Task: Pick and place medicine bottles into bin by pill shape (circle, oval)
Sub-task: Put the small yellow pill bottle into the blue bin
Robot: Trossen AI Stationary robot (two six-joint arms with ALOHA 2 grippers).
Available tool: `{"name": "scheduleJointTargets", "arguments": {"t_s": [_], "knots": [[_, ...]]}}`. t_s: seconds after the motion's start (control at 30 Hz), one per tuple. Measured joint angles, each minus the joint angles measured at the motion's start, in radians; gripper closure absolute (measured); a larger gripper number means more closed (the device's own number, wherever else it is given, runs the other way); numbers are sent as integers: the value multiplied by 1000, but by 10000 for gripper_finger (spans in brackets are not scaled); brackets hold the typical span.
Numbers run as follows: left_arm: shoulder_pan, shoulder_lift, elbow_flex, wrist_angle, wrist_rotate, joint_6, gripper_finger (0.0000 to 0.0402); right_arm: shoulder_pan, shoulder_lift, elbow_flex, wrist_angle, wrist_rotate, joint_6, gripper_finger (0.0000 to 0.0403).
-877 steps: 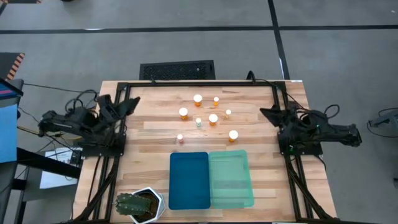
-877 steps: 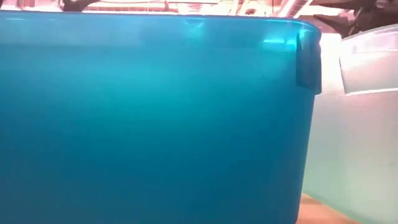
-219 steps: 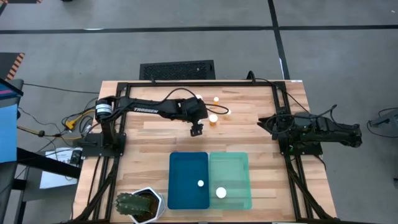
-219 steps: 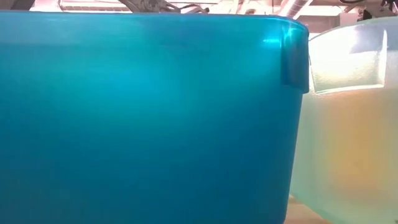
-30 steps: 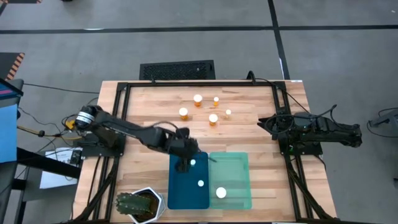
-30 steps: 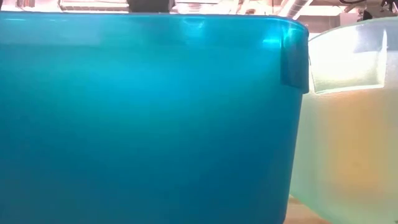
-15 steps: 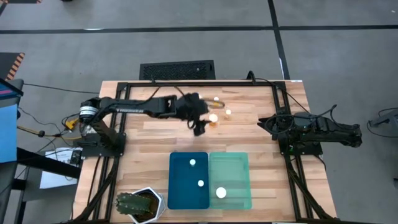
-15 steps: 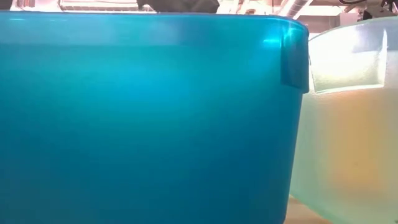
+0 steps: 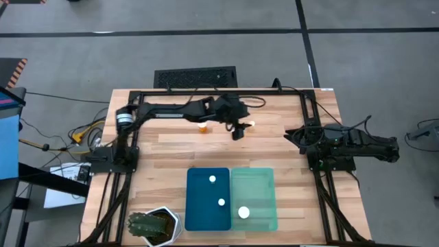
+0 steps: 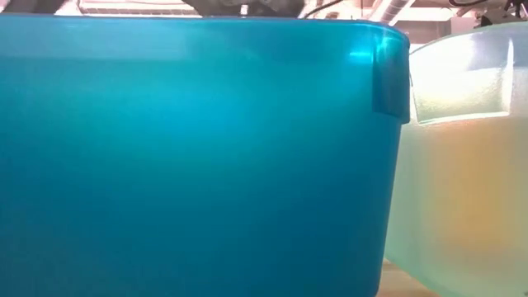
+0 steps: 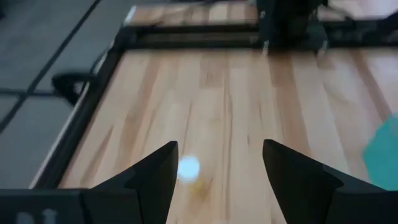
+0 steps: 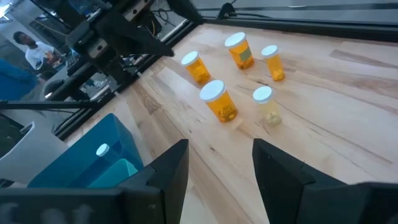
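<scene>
Blue tray (image 9: 197, 206), lower centre: two vials (image 9: 212, 180). Mint tray (image 9: 264, 199) beside it: one vial. Left jaws (image 9: 238, 130), upper centre, open and empty, w/ a small vial (image 11: 188, 168) just inside one finger. Right jaws (image 12: 219, 171) open at right edge. Wooden surface (image 9: 164, 158); grey floor.

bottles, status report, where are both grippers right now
Left gripper open, empty, over the far-side bottles. Right gripper open, parked at the table's right edge. Two bottles in blue tray, one in green tray. Nothing in the way.
</scene>
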Motion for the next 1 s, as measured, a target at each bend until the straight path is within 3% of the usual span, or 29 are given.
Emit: {"name": "scheduleJointTargets", "arguments": {"t_s": [0.2, 0.37, 0.57, 1.0], "knots": [[2, 185, 241, -144, 18, 72, 169, 1, 0, 0, 2, 0, 0, 217], [13, 291, 372, -220, 11, 85, 142, 0, 0, 0, 4, 1, 0, 215], [41, 323, 391, -231, -7, 84, 111, 0, 0, 0, 4, 1, 1, 215], [29, 386, 382, -267, 22, 119, 114, 0, 0, 0, 3, 0, 0, 215]]}}
